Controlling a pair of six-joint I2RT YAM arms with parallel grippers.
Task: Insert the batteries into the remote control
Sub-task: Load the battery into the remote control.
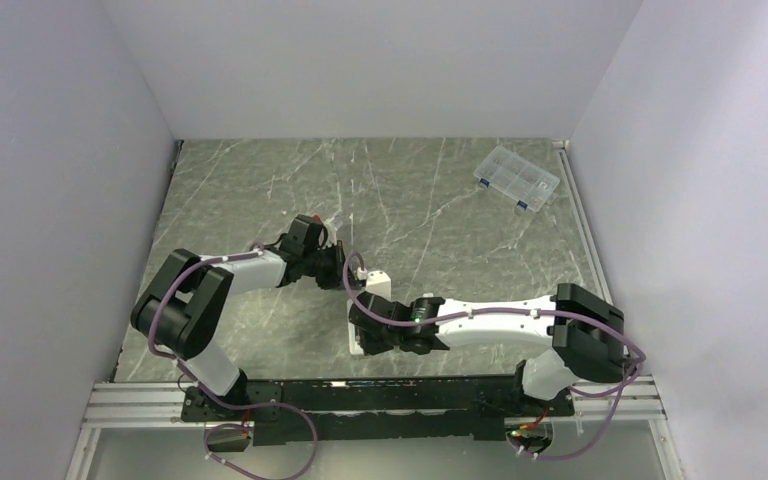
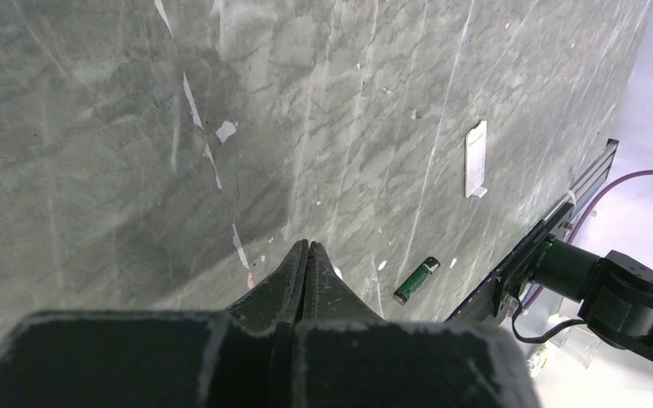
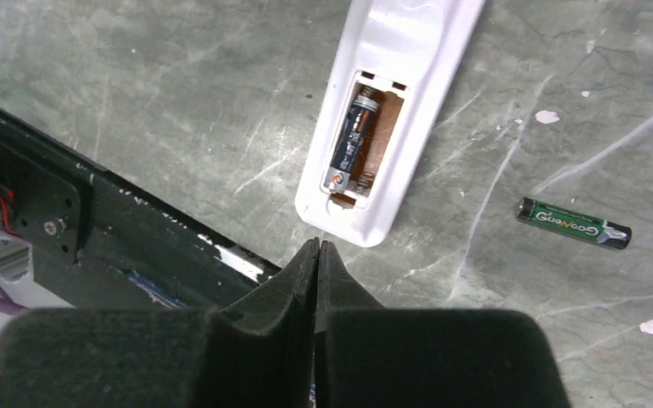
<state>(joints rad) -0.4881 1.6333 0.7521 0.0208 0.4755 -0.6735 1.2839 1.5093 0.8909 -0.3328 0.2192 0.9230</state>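
Observation:
The white remote control (image 3: pixel 408 51) lies back-up on the marble table with its battery compartment open. One dark battery (image 3: pixel 353 140) sits in the left slot, and the slot beside it shows bare brown. A second, green-black battery (image 3: pixel 572 223) lies loose on the table to the remote's right; it also shows in the left wrist view (image 2: pixel 416 280). My right gripper (image 3: pixel 317 244) is shut and empty, its tips just short of the remote's near end. My left gripper (image 2: pixel 308 245) is shut on nothing, above bare table to the left of the loose battery.
A small white sliver (image 2: pixel 475 159) lies flat on the table beyond the loose battery. A clear compartmented box (image 1: pixel 516 178) stands at the back right. The black mounting rail (image 3: pixel 136 238) runs along the near edge, close to the remote. White walls enclose the table.

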